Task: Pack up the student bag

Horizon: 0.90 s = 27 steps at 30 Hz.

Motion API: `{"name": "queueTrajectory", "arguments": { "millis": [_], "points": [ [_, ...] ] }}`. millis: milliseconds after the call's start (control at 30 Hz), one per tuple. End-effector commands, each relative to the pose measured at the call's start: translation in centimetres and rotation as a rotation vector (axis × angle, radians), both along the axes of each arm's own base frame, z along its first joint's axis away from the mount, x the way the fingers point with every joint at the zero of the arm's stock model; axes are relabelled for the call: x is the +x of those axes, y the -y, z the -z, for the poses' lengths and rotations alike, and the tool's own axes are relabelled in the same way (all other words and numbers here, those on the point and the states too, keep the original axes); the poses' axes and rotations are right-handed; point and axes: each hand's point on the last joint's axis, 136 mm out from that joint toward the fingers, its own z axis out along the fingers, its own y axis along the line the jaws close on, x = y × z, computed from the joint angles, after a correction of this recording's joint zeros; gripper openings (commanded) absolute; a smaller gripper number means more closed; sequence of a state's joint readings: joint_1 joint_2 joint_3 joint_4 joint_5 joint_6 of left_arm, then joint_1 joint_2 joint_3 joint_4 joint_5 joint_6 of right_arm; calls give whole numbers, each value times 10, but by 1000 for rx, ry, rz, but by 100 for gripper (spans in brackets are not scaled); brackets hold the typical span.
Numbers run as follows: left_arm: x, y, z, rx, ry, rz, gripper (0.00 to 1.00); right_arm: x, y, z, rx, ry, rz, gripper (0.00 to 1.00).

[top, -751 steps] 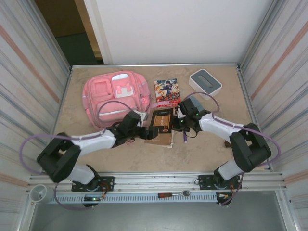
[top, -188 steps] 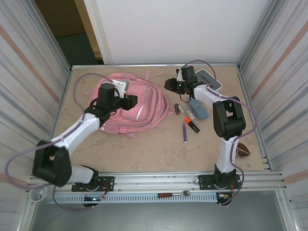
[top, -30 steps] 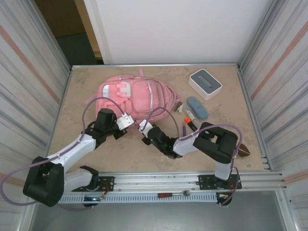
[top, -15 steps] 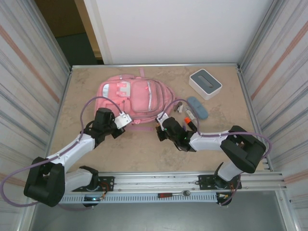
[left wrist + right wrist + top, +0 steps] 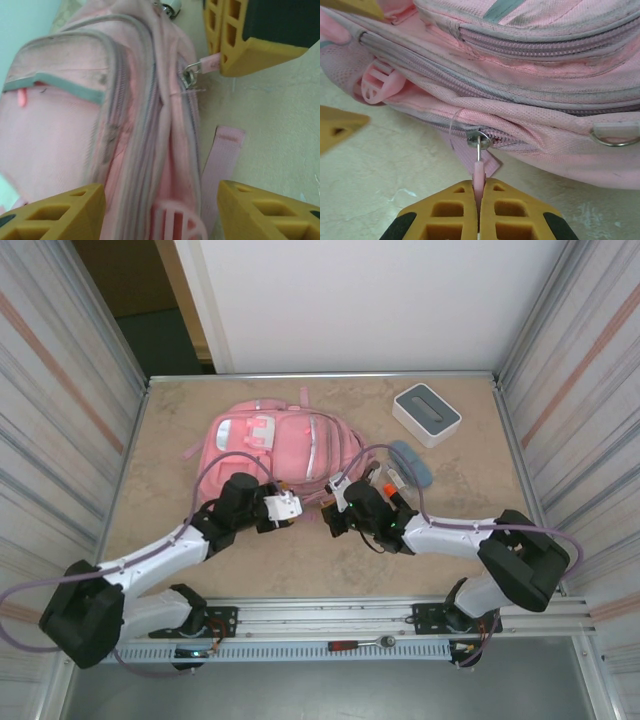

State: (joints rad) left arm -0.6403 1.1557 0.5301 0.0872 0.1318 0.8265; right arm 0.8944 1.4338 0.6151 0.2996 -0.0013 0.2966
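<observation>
The student bag (image 5: pixel 285 435) is a pink backpack lying at the back left of the table, its zipped edge toward the arms. My right gripper (image 5: pixel 479 187) is shut on the pink zipper pull (image 5: pixel 479 170) at the bag's (image 5: pixel 530 60) near edge, and its metal ring sits at the slider. From above, the right gripper (image 5: pixel 332 502) is at the bag's near right corner. My left gripper (image 5: pixel 160 215) stands open, its yellow fingers (image 5: pixel 55 212) either side of the bag's (image 5: pixel 75 115) seam and a round pink buckle, not gripping it. The left gripper (image 5: pixel 292 506) is just left of the right one.
A white-and-grey box (image 5: pixel 427 413) stands at the back right. A blue case (image 5: pixel 410 462) and some markers (image 5: pixel 388 480) lie right of the bag, behind the right arm. A loose pink strap (image 5: pixel 220 155) lies on the table by the left gripper.
The left gripper has opened and moved right to the bag's near edge. The right gripper, still shut on the zipper pull, travelled right along the bag and then held. The bag shifted slightly.
</observation>
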Motion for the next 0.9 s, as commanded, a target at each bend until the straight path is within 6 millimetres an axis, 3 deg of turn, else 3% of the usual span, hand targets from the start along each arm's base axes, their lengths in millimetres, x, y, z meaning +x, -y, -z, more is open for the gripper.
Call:
{"name": "queueTrajectory", "arguments": {
  "millis": [0, 233, 400, 467, 567, 767, 867],
  "points": [
    [15, 13, -10, 22, 71, 10, 60, 4, -21, -58, 170, 39, -26, 0],
    [29, 18, 5, 79, 94, -18, 54, 2, -26, -64, 213, 10, -34, 0],
    [34, 11, 4, 89, 132, -48, 29, 5, -19, -51, 187, -24, -16, 0],
    [31, 7, 3, 79, 124, -44, 16, 11, -10, -42, 157, -41, 14, 0],
    [29, -2, 0, 65, 114, -52, 6, 21, 9, -26, 86, -58, 84, 0],
    [24, -23, -6, 26, 103, -82, 4, 42, 47, -8, -31, -62, 236, 0],
    [25, -38, -10, 10, 106, -122, 4, 52, 63, -11, -78, -42, 301, 0]
  ]
}}
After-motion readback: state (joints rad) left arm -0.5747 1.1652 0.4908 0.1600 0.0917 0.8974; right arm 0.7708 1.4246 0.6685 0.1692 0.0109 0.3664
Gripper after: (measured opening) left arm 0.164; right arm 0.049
